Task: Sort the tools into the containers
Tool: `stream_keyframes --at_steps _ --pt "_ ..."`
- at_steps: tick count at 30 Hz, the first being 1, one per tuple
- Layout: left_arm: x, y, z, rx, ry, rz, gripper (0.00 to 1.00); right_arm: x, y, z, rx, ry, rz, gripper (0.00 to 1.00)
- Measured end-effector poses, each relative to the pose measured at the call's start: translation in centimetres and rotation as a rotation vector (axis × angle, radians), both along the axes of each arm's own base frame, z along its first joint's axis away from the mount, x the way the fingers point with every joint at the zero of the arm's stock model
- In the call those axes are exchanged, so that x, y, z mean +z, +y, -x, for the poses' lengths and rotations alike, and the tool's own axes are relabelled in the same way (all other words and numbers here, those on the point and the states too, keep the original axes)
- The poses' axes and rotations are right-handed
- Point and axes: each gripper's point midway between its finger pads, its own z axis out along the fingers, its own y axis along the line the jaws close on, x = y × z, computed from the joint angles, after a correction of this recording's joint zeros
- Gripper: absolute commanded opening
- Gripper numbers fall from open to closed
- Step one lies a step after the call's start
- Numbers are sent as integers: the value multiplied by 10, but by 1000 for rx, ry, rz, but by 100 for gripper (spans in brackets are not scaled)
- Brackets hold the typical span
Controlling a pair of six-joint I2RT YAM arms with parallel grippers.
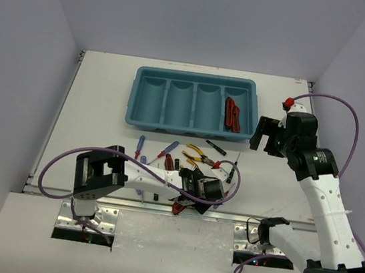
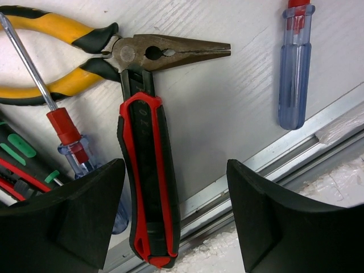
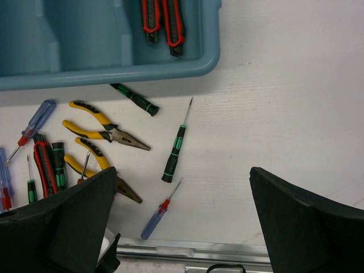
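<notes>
Left wrist: left gripper [image 2: 175, 165] fingers parted, straddling red-black utility knife [image 2: 149, 182] at table [image 2: 227, 102] near edge. Right gripper [image 3: 183, 170] spread wide, empty, near tray [image 3: 85, 77] right end.

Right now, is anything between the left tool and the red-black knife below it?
Nothing visible covers the utility knife; it lies in the gap of the open left tool. Close by: a blue-handled screwdriver along one side, and the yellow pliers meeting the knife's far end.
</notes>
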Motion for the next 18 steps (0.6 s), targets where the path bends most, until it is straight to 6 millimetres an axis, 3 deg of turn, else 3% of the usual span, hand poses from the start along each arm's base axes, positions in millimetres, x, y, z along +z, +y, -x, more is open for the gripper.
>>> stream_keyframes --at_steps 4,10,13,18 --pt "-6 -1 0 -2 4 -10 69 2 1 1 7 -7 -1 99" --pt "-12 -1 0 3 21 4 37 3 1 2 14 -13 -2 99" --pt "-13 -4 1 7 30 24 29 3 2 2 18 -13 -5 99" --pt "-12 -5 2 12 35 32 6 4 3 2 21 -13 -8 99"
